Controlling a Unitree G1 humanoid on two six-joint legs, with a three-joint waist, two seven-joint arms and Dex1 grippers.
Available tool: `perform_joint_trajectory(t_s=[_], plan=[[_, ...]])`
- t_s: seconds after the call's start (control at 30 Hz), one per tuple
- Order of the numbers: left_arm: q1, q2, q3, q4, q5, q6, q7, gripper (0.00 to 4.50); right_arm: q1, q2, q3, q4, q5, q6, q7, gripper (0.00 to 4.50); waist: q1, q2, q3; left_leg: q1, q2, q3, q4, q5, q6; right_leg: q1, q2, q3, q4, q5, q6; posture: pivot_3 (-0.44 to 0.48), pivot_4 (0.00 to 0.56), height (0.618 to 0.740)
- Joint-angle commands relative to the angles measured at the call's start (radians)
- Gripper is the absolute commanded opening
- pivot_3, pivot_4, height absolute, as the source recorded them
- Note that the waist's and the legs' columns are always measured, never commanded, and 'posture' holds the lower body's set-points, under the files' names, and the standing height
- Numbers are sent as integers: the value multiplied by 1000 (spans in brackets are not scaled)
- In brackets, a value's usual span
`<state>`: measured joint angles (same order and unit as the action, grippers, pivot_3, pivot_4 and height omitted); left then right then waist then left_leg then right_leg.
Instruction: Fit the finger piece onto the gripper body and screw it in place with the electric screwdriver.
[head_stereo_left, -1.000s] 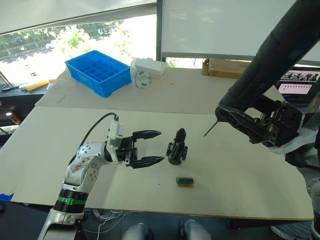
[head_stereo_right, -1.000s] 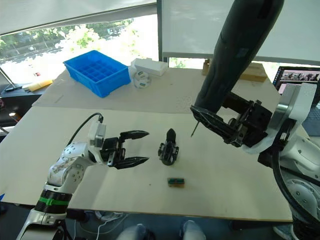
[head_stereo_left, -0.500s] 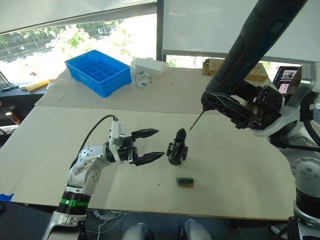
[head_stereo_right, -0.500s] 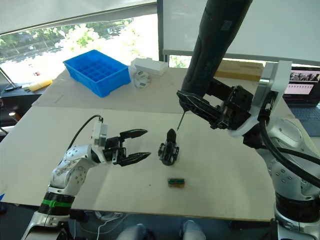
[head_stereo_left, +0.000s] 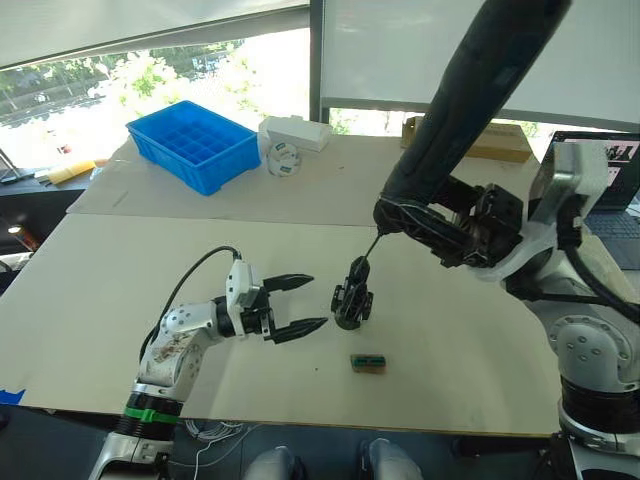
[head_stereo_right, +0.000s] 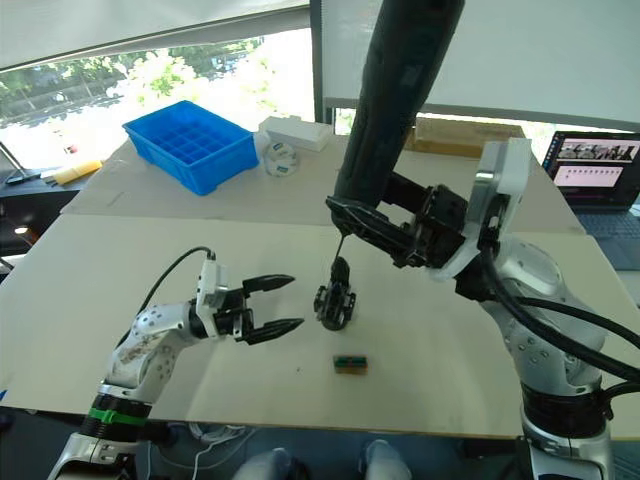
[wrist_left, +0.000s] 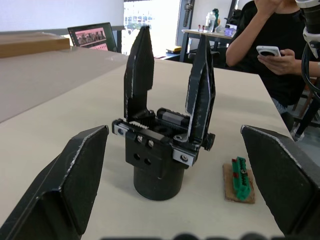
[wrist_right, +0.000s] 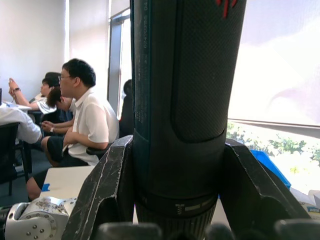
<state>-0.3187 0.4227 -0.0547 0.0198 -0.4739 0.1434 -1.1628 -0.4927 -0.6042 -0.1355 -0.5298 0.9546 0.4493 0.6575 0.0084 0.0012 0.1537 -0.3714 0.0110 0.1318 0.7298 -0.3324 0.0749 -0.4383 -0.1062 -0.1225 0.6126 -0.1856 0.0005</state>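
Since the earlier frame, the long matte black electric screwdriver (head_stereo_left: 470, 110) is moved left, its thin bit now at the small black gripper body (head_stereo_left: 352, 297) standing on the beige table (head_stereo_left: 480, 350). It is clamped by the right gripper (wrist_right: 175, 190). The left gripper (head_stereo_left: 302, 303) is held open beside the body.

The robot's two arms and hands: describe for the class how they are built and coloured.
Both arms have silver-white jointed shells. The left arm has a green band and a black cable. Each hand, left hand and right hand, has two black tapered fingers.
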Motion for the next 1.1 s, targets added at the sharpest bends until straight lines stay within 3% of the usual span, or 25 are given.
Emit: perform_joint_trajectory(t_s=[0.03, 0.43, 1.1], plan=[[-5, -5, 3, -5, -3, -16, -4, 4500, -30, 17, -3, -2, -23, -29, 27, 1914, 1, 0, 0, 0, 0, 0, 0, 0, 0, 0, 0, 0, 0, 0, 0, 0, 150, 740], [0, -15, -33, 23, 26, -43, -21, 4500, -69, 51, 52, 105, -123, -35, 153, 1914, -1, 0, 0, 0, 0, 1, 0, 0, 0, 0, 0, 0, 0, 0, 0, 0, 150, 740], [21, -19, -31, 27, 37, -49, -13, 4500, -41, 119, 96, 112, -172, -15, 165, 1914, -4, 0, 0, 0, 0, 1, 0, 0, 0, -1, 0, 0, 0, 0, 0, 0, 150, 740]])
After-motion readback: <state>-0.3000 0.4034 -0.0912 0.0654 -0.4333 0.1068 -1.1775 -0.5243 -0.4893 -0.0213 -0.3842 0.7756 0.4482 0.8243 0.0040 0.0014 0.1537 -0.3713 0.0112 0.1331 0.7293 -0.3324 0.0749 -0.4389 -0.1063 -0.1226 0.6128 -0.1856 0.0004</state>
